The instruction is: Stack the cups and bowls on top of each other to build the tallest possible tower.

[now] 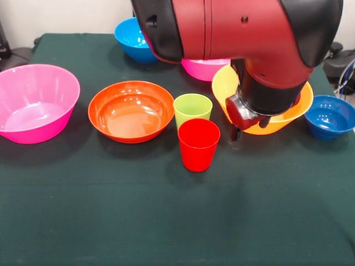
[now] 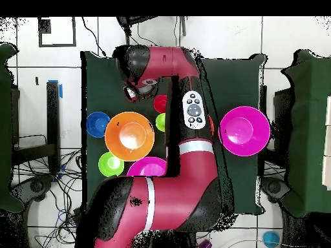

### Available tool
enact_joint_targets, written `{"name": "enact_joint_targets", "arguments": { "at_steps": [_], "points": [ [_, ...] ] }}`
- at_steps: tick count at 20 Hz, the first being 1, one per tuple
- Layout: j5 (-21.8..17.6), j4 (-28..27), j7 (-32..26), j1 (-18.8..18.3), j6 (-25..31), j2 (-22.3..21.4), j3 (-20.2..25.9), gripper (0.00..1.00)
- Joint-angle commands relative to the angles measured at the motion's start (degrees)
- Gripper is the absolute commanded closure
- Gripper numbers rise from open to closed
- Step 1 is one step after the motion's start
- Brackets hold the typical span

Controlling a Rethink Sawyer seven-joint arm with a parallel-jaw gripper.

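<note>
The red cup (image 1: 198, 144) stands upright at mid-table, with the lime green cup (image 1: 192, 109) just behind it and touching it. My gripper (image 1: 239, 131) hangs low to their right, at the near rim of the big orange bowl (image 1: 224, 88). It is not gripping that rim. From above, the gripper (image 2: 133, 95) sits at the edge of the orange bowl (image 2: 129, 135), close to the red cup (image 2: 160, 103) and the lime cup (image 2: 160, 122). No bowl or cup is stacked on another.
A big pink bowl (image 1: 36, 102) and a red-orange bowl (image 1: 131, 111) stand on the left. A dark blue bowl (image 1: 329, 116) is at the right. Behind, a light blue bowl (image 1: 132, 39) and a second pink bowl (image 1: 204, 68) sit partly under the arm. The overhead view shows a green bowl (image 2: 110, 164).
</note>
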Motion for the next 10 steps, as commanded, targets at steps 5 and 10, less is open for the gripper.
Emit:
{"name": "enact_joint_targets", "arguments": {
  "at_steps": [5, 10],
  "points": [
    [-1.4, 15.7, 7.8, 4.1, -9.6, -10.4, -3.5, 0.0],
    [-1.3, 18.6, 8.8, 5.0, -13.2, -10.5, -4.0, 0.0]
  ]
}}
